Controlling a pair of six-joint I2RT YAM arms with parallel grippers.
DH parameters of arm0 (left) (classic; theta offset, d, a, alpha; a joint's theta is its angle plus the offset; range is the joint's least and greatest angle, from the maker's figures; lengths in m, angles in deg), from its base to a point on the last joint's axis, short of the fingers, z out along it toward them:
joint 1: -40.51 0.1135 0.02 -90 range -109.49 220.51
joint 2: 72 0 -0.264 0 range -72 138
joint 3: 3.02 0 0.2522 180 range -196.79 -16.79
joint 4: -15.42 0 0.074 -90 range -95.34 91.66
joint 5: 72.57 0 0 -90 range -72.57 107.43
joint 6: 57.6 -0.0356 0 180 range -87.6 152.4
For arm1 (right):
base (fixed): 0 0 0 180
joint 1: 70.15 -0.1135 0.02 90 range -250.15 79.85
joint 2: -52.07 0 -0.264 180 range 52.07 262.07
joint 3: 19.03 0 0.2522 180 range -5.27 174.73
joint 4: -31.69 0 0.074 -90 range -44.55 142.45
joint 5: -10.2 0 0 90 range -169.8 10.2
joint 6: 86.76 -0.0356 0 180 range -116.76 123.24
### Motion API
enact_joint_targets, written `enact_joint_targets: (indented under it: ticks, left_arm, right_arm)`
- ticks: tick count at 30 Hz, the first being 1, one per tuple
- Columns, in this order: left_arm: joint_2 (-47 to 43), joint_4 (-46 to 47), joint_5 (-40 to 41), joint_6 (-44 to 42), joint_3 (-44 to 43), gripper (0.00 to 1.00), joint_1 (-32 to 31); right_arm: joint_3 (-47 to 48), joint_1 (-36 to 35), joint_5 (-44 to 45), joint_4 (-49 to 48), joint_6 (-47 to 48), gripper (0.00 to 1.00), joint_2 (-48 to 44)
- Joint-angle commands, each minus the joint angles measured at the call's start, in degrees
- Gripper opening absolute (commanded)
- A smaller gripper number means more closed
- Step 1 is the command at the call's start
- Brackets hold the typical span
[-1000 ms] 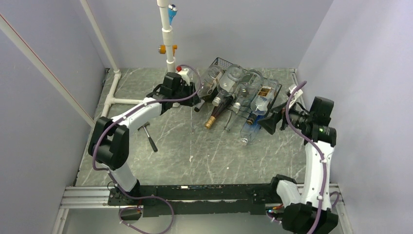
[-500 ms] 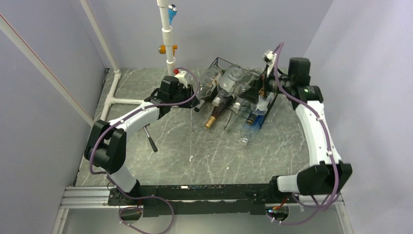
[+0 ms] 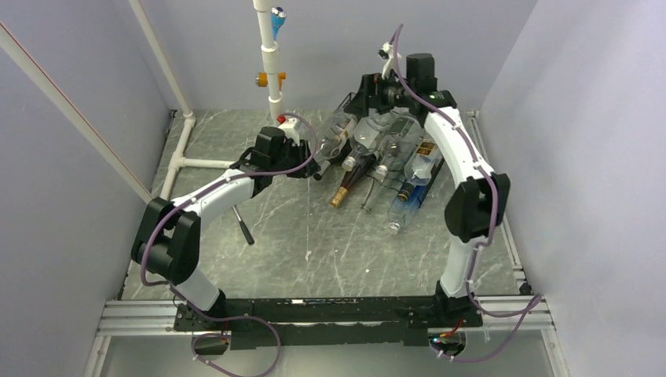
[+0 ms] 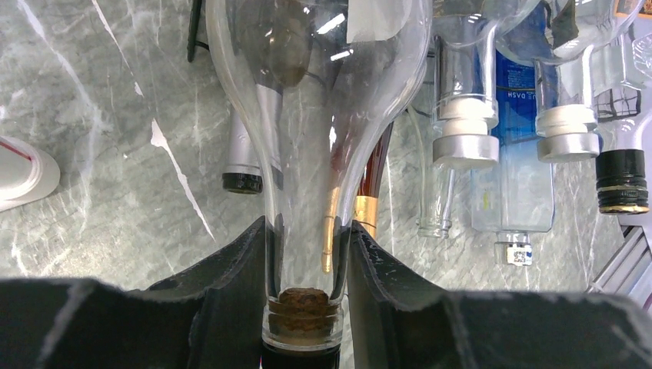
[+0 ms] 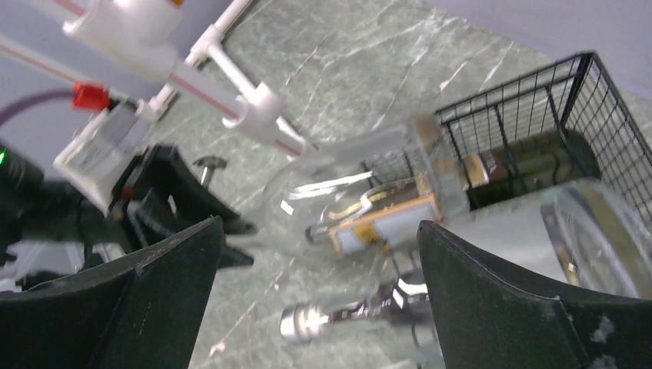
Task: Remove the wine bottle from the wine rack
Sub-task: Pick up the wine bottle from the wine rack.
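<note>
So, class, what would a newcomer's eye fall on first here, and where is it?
A black wire rack at the far side of the table, crammed with bottles lying necks outward. The left gripper is shut on the neck of a clear bottle, corked, at the rack's left end. The right gripper hangs open above the rack.

Tally: one wine rack (image 3: 351, 104) at 1 o'clock, one hammer (image 3: 243, 226) at 9 o'clock, one white pipe frame (image 3: 271, 71) at 11 o'clock, two arms (image 3: 212, 192). The wine bottles (image 3: 345, 177) overlapped; we made out at least seven.
</note>
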Motion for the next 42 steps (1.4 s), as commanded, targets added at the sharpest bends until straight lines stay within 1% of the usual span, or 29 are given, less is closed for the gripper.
enact_joint_targets:
  ticks: [1, 7, 16, 20, 24, 30, 36, 42]
  left_arm:
    - [-2.7, 1.8, -2.8, 0.8, 1.1, 0.00, -0.4]
    - [-2.9, 1.8, -2.6, 0.6, 2.2, 0.00, -0.3]
    - [-2.7, 3.0, -3.3, 0.8, 3.6, 0.00, 0.1]
    - [-2.9, 3.4, -3.4, 0.8, 3.7, 0.00, 0.4]
    - [-2.8, 3.7, -3.3, 1.1, 3.6, 0.00, 0.6]
    - [-2.7, 4.4, -3.2, 1.4, 3.9, 0.00, 0.8]
    - [-3.3, 4.6, -2.5, 1.4, 3.6, 0.00, 0.8]
    - [-4.6, 4.3, -1.4, 1.5, 3.2, 0.00, 1.1]
  right_arm:
    - [11.1, -2.0, 4.4, -1.9, -6.2, 1.00, 6.8]
    - [19.5, -3.0, 7.1, -2.9, -8.8, 1.00, 16.3]
    - [23.7, -3.2, 7.9, -3.3, -10.0, 1.00, 22.5]
    - [22.9, -3.4, 4.9, -3.4, -10.4, 1.00, 23.0]
    - [20.6, -4.1, 2.4, -3.5, -9.8, 0.97, 21.7]
    - [18.8, -5.0, 0.7, -2.5, -9.2, 0.90, 20.0]
    - [18.2, -5.5, -1.8, -3.3, -8.7, 0.80, 18.4]
    - [18.2, -6.6, -3.0, -4.1, -9.2, 0.77, 16.9]
